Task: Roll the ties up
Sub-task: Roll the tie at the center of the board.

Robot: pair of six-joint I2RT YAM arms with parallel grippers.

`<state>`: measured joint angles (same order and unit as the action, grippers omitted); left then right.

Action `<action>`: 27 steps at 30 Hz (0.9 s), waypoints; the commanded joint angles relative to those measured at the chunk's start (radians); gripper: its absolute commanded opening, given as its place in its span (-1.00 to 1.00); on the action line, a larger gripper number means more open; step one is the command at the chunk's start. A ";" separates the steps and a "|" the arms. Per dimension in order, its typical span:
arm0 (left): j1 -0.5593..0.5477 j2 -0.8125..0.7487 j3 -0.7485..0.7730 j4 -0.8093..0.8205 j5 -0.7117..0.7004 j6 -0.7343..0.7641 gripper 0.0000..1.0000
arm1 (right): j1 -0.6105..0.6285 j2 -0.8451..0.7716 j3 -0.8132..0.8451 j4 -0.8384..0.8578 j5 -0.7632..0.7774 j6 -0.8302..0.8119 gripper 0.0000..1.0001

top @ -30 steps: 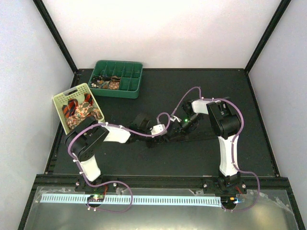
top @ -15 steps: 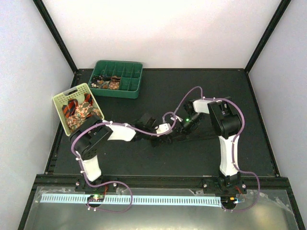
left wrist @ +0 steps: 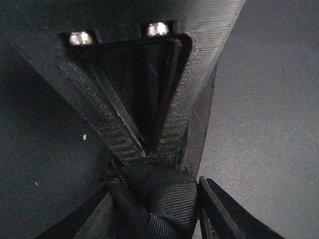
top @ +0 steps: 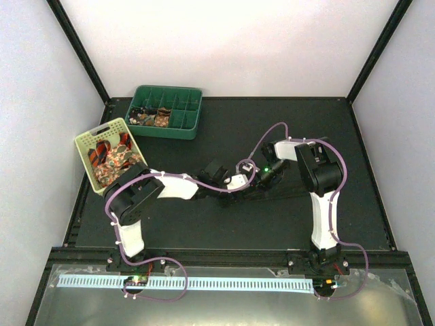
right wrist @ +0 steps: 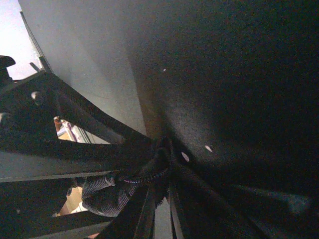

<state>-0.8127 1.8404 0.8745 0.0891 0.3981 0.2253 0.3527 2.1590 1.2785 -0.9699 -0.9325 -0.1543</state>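
Your left arm [top: 178, 187] reached farther right than a second ago, bringing the left pincer [left wrist: 154, 216] close beside the right pincer [right wrist: 164, 169] over the middle of the tabletop [top: 292, 122]. You had the left pincer pinching a bunched dark tie [left wrist: 157, 191], with a strip of it running up beside the housing. The right pincer's fingers met at ribbed fabric, but I could not tell whether they gripped it. Other ties [top: 112, 159] lay in the yellow basket [top: 83, 144].

The compartment tray [top: 183, 125] sat at the worktop's [top: 272, 224] far left, rolled ties [top: 153, 119] in it. The basket [top: 85, 146] of loose ties [top: 115, 157] lay nearer, leftward. Mid-worktop, the left gripper [left wrist: 149, 214] and right gripper [right wrist: 164, 159] met on one tie [left wrist: 159, 191].
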 commanded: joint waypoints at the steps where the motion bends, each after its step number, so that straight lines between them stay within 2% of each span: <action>1: -0.020 0.040 0.045 0.124 -0.032 -0.012 -0.24 | 0.037 0.058 -0.028 0.076 0.116 -0.012 -0.79; 4: -0.020 0.045 0.071 0.096 -0.046 -0.015 -0.39 | 0.037 0.064 -0.014 0.067 0.115 -0.013 -0.79; 7: -0.021 0.034 0.072 0.041 -0.087 -0.017 -0.44 | 0.033 0.057 0.009 0.042 0.119 -0.019 -0.77; 11: -0.020 0.009 0.050 -0.076 -0.160 -0.034 -0.49 | -0.003 0.012 0.038 0.000 0.119 -0.028 -0.63; 15: -0.021 0.002 0.033 -0.153 -0.191 -0.080 -0.52 | -0.034 -0.025 0.051 -0.041 0.090 -0.034 -0.56; 22: -0.022 0.045 0.087 -0.208 -0.217 -0.118 -0.54 | -0.008 -0.028 0.039 -0.056 -0.067 0.010 -0.36; 27: -0.022 0.052 0.090 -0.209 -0.210 -0.125 -0.53 | 0.005 0.009 0.050 -0.018 -0.078 0.035 -0.35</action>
<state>-0.8330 1.8420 0.9531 -0.0479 0.2562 0.1211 0.3305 2.1452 1.3144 -1.0180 -0.9318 -0.1459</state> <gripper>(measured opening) 0.309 0.331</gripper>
